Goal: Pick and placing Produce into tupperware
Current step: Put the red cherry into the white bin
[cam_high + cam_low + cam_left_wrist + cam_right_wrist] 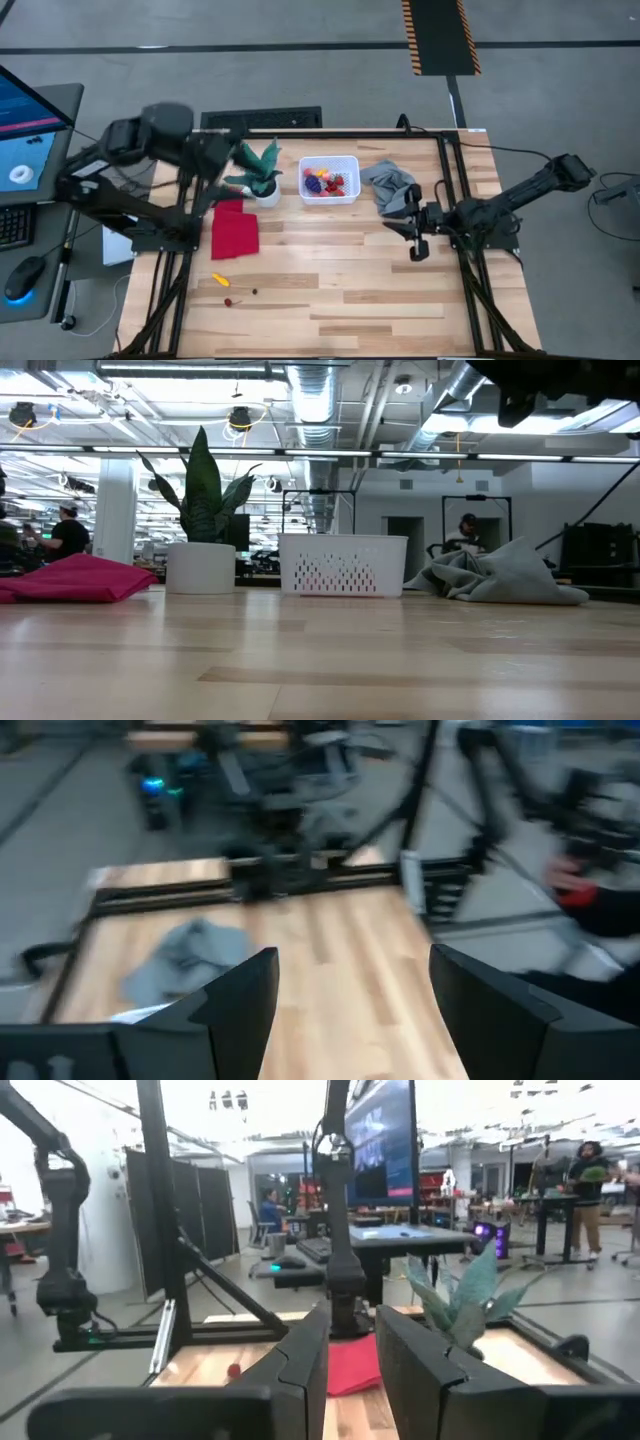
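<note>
Pale wood planks make up the worktop (340, 290), framed by black rails, with a busy workshop beyond it where people stand at desks. Near the far edge sits the tupperware (329, 180), a white bin with perforated sides, already holding several pieces of produce (322, 182): red, pink, yellow and a touch of purple. Beside it on one side stands a potted plant (262, 172), on the other a crumpled grey cloth (390, 186). A red cloth (235, 229) lies flat just in front of the plant.

3 small pieces are not yet in the bin: a yellow piece (219, 279), a dark red cherry (229, 301) and a tiny dark bit (254, 292), all near the front left corner of the worktop, well apart from the tupperware.

The left gripper (350, 1010) is raised above the area around the plant, jaws wide apart with nothing between them. The right gripper (416, 222) hangs near the grey cloth, jaws narrow with a slim gap, also empty.

These toy pieces look very light, hard and smooth, so they are likely to roll or skitter if nudged from one side. The cherry probably rolls most readily; a straight descent with the jaws astride its round body seems safest. The yellow piece looks elongated, so closing across its short width near the middle should hold it best. Gentle closing should suffice, since nothing here looks fragile.
</note>
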